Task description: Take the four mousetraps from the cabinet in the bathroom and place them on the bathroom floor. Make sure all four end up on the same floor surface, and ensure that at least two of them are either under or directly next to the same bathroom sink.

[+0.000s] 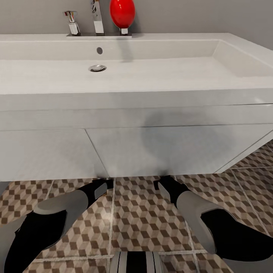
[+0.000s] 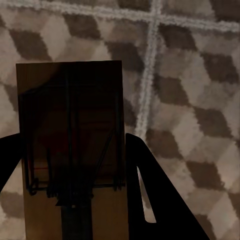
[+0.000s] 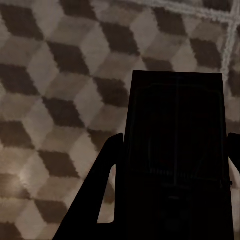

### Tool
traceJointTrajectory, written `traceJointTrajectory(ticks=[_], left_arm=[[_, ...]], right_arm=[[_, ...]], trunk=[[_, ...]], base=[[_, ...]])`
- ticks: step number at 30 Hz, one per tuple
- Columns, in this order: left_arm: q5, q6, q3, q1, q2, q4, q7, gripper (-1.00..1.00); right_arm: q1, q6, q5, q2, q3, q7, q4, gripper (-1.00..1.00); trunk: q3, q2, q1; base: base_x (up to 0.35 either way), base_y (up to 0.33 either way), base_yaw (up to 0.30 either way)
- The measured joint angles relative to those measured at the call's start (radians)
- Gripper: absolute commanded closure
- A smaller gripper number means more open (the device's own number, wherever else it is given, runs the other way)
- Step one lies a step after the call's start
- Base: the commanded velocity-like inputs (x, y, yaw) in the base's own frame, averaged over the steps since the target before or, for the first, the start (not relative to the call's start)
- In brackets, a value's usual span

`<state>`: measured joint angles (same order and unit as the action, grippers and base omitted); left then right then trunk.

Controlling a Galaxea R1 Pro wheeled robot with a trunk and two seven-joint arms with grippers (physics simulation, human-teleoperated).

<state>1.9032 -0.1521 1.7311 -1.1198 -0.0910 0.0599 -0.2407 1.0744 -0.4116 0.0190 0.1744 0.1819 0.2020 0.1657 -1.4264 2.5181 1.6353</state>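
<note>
Both arms reach low under the sink, each end effector grasping a mousetrap above the tiled floor.

From the head camera, the left end effector [image 1: 108, 183] and right end effector [image 1: 158, 183] sit at the lower front edge of the white vanity, directly beneath the sink [image 1: 151, 76], with the bathroom floor [image 1: 140, 216] below them. In the left wrist view, a tan mousetrap [image 2: 70, 145] with thin wire parts lies flat between the dark fingers [image 2: 150, 195] of the left end effector [image 2: 72, 200], clamped on both long sides, the cube-patterned tiles beyond it. In the right wrist view, a second, shadow-dark mousetrap [image 3: 175, 145] is pinched the same way in the right end effector [image 3: 172, 200], its far end jutting past the fingers [image 3: 100, 195] over the floor.
</note>
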Motion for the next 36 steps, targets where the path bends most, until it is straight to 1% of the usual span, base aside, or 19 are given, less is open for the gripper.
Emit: traceJointTrajectory(ticks=[5,7,8,10,12,15,17,19,20,22,25,26,29,32,36], left_arm=[[0.001,0.003,-0.001,0.0,0.0,0.0,0.0,1.0],[0.002,0.021,-0.004,0.002,0.0,0.0,0.0,1.0],[0.003,0.038,-0.003,0.003,0.0,0.0,0.0,1.0],[0.005,0.063,-0.006,0.005,0.0,0.002,0.0,1.0],[0.006,0.075,-0.007,0.005,-0.001,0.003,0.001,1.0],[0.006,0.09,-0.006,0.006,-0.002,0.004,0.003,1.0],[0.004,0.115,-0.004,0.008,-0.003,0.004,0.004,1.0],[0.001,0.145,0.001,0.01,-0.003,0.002,0.004,1.0],[0.0,0.16,0.004,0.011,-0.003,0.001,0.004,1.0],[-0.001,0.172,0.007,0.012,-0.002,-0.001,0.004,1.0],[0.004,0.188,-0.001,0.013,-0.002,-0.001,0.005,1.0],[0.005,0.202,-0.005,0.014,-0.004,0.001,0.006,1.0],[0.004,0.222,-0.006,0.014,-0.008,0.005,0.007,1.0],[0.003,0.226,-0.006,0.014,-0.009,0.005,0.008,1.0],[0.002,0.236,-0.005,0.015,-0.011,0.005,0.01,1.0]], right_arm=[[0.002,0.017,0.0,0.0,-0.001,-0.006,-0.006,1.0],[0.011,0.078,-0.002,0.0,0.002,-0.021,-0.035,1.0],[0.011,0.137,-0.002,0.0,0.001,-0.026,-0.042,1.0],[0.01,0.214,-0.003,0.0,0.001,-0.03,-0.049,1.0],[0.009,0.243,-0.003,0.0,0.002,-0.03,-0.052,1.0],[0.009,0.258,-0.003,0.0,0.002,-0.03,-0.053,1.0],[0.009,0.265,-0.004,0.0,0.001,-0.03,-0.054,1.0],[0.009,0.309,-0.005,0.0,0.002,-0.03,-0.058,1.0],[0.008,0.351,-0.007,0.0,0.003,-0.03,-0.062,1.0],[0.008,0.411,-0.01,0.0,0.005,-0.029,-0.074,1.0],[0.008,0.442,-0.012,0.0,0.007,-0.029,-0.08,1.0],[0.008,0.452,-0.012,0.0,0.008,-0.029,-0.082,1.0],[0.007,0.52,-0.012,0.0,0.007,-0.029,-0.094,1.0],[0.006,0.546,-0.014,0.0,0.008,-0.029,-0.099,1.0],[0.007,0.553,-0.014,0.0,0.008,-0.029,-0.101,1.0]], trunk=[[0.0,0.0,0.0],[0.0,0.0,0.0],[0.0,0.0,0.0],[0.0,0.0,0.0],[0.0,0.0,0.0],[0.0,0.0,0.0],[0.0,0.0,0.0],[0.0,0.0,0.0],[0.0,0.0,0.0],[0.0,0.0,0.0],[0.0,0.0,0.0],[0.0,0.0,0.0],[0.0,0.0,0.0],[0.0,0.0,0.0],[0.0,0.0,0.0]], base=[[0.0,0.0,0.0],[0.0,0.0,0.0],[0.0,0.0,0.0],[0.0,0.0,0.0],[0.0,0.0,0.0],[0.0,0.0,0.0],[0.0,0.0,0.0],[0.0,0.0,0.0],[0.0,0.0,0.0],[0.0,0.0,0.0],[0.0,0.0,0.0],[0.0,0.0,0.0],[0.0,0.0,0.0],[0.0,0.0,0.0],[0.0,0.0,0.0]])
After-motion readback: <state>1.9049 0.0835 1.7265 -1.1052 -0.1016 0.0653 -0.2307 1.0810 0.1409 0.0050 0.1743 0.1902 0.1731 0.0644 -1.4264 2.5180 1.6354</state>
